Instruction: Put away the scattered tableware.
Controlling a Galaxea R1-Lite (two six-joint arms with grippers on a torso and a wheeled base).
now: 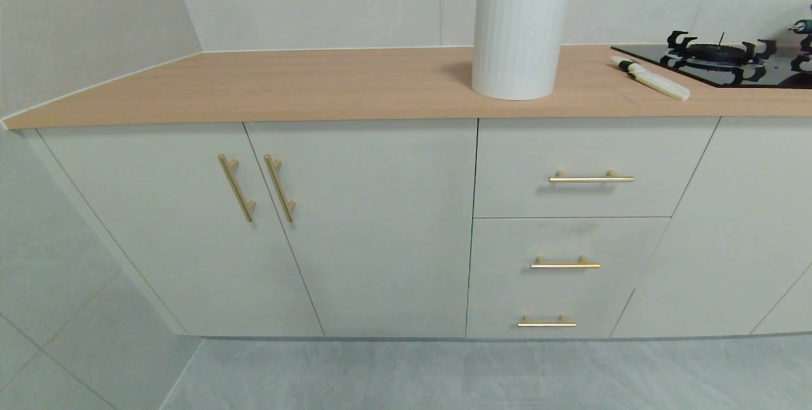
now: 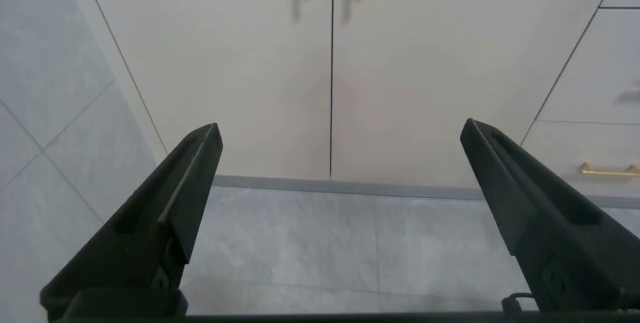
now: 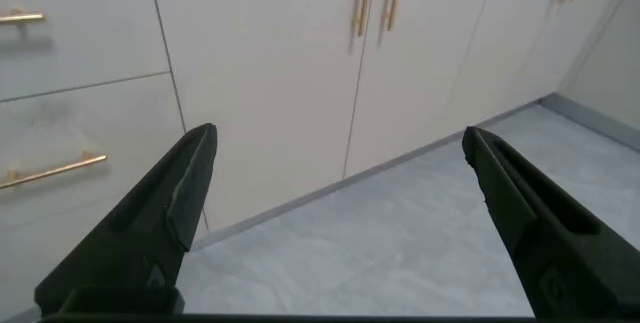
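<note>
A white knife with a black band (image 1: pixel 649 77) lies on the wooden countertop (image 1: pixel 304 83) at the right, just in front of the stove. A tall white ribbed container (image 1: pixel 519 28) stands upright on the counter left of the knife. My left gripper (image 2: pixel 338 145) hangs low before the cabinet doors, open, with only floor between its fingers. My right gripper (image 3: pixel 338 148) is also open and holds nothing, low in front of the drawers and doors.
Below the counter are two doors with gold handles (image 1: pixel 257 186) and three drawers with gold handles (image 1: pixel 590 178) to their right. A black gas hob (image 1: pixel 723 59) sits at the counter's far right. A wall closes the left side. Grey tile floor (image 1: pixel 406 372) lies in front.
</note>
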